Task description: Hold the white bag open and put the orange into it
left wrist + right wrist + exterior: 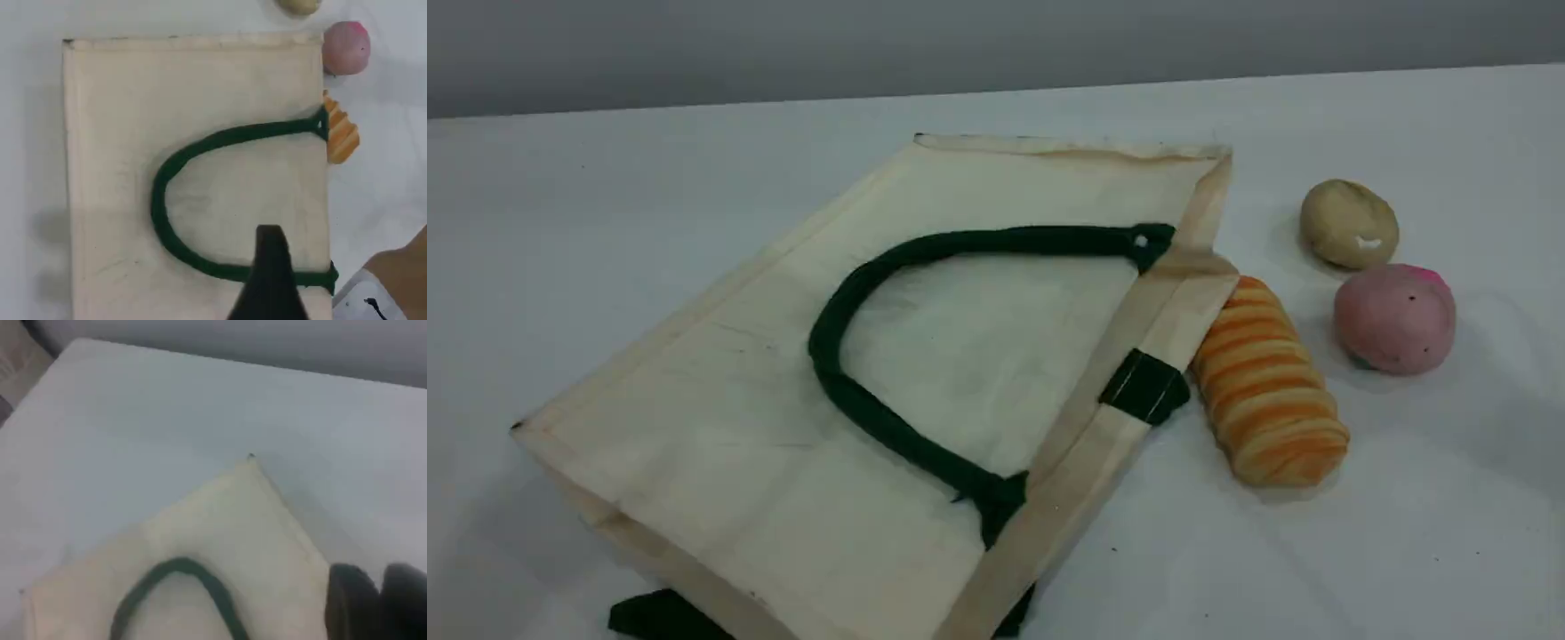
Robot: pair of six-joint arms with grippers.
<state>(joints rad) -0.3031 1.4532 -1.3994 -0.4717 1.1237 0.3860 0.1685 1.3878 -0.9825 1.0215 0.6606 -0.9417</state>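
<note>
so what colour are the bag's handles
Dark green handle on the cream white bag; clearest in the scene view.

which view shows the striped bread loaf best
The scene view: the striped bread loaf lies in full beside the white bag, at its open end. The left wrist view catches only one end of it past the bag's edge. The right wrist view shows none of it.

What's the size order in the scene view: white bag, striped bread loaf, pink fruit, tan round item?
1. white bag, by far the largest
2. striped bread loaf
3. pink fruit
4. tan round item, looks slightly smaller, but sits farther back, so 3 and 4 are unsure.
</note>
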